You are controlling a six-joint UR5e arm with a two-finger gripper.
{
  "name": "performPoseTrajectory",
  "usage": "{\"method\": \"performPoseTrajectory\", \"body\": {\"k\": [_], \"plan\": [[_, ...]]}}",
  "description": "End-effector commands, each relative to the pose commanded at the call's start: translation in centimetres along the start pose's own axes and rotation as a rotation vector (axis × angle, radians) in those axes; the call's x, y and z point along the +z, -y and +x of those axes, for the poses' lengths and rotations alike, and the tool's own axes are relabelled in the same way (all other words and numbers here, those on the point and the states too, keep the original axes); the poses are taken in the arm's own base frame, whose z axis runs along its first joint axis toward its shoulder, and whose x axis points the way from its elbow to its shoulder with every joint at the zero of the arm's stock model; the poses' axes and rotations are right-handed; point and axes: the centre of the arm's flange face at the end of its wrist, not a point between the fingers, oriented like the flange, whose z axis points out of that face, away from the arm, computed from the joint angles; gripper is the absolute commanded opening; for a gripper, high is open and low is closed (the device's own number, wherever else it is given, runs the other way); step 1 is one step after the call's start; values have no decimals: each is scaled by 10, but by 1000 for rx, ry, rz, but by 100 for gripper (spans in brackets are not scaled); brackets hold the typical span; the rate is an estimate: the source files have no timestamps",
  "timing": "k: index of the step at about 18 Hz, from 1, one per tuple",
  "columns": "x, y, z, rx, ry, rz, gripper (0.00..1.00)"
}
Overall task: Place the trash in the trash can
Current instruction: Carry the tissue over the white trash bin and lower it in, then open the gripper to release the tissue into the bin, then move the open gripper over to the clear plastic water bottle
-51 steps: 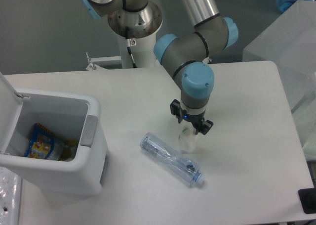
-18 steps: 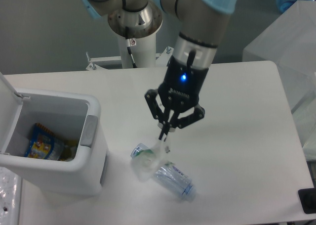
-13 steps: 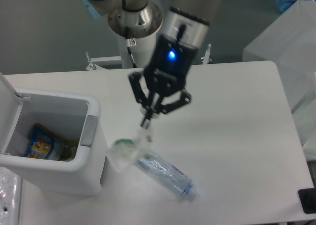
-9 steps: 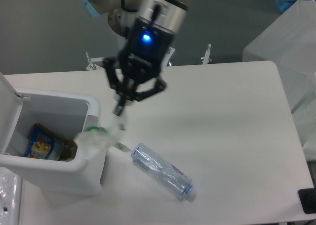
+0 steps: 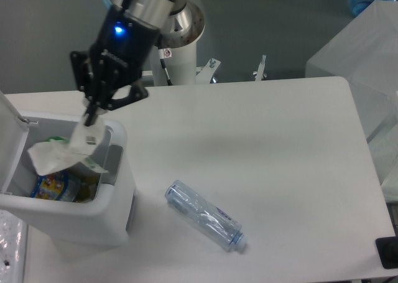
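My gripper (image 5: 92, 116) hangs over the open trash can (image 5: 115, 199), shut on a corner of the crumpled white wrapper (image 5: 62, 152) with green print. The wrapper dangles below the fingertips, partly inside the bin's opening near its right rim. The can is white with a grey panel (image 5: 112, 164) on its rim and its lid (image 5: 9, 120) tipped up at the left. A clear, blue-tinted crushed plastic bottle (image 5: 204, 215) lies on the table to the right of the can, well away from the gripper.
A blue-and-yellow snack packet (image 5: 50, 186) lies inside the can. The arm's white base post (image 5: 176, 53) stands at the table's back edge. A frosted translucent box (image 5: 367, 53) sits off the table's right side.
The gripper lifted the wrapper from beside the bottle and carried it left across the table to above the can's opening. The bottle shifted slightly left.
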Motion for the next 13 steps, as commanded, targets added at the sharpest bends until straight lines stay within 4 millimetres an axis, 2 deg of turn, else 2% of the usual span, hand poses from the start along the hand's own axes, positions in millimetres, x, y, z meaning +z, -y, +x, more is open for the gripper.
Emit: {"method": "performPoseTrajectory", "body": {"k": [1, 2, 3, 5, 7, 9, 13], "plan": [[3, -1, 2, 4, -3, -3, 39], [2, -1, 3, 5, -3, -3, 77], [3, -3, 3, 7, -4, -4, 90], [1, -1, 4, 10, 0, -1, 100], [-2, 2, 3, 14, 5, 4, 100], [-7, 1, -11, 2, 25, 12, 100], [-37, -35, -96, -118, 123, 16, 100]]}}
